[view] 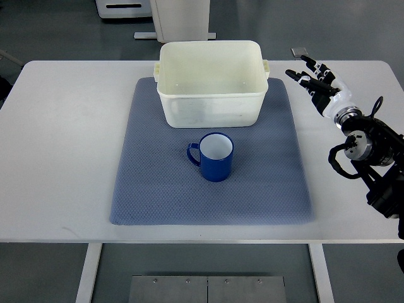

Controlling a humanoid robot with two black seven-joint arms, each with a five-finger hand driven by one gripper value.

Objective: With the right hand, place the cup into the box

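A blue cup [215, 156] with a white inside stands upright on the blue-grey mat [151, 189], its handle pointing left. A cream plastic box [210, 83] sits just behind it at the mat's far edge and holds nothing. My right hand [315, 81] is over the table at the far right, well to the right of the box and the cup. Its fingers are spread and hold nothing. The left arm is out of view.
The white table [57, 145] carries the mat. My right forearm [369, 142] with black cables runs in from the right edge. A white cabinet base [177, 19] stands on the floor behind the table.
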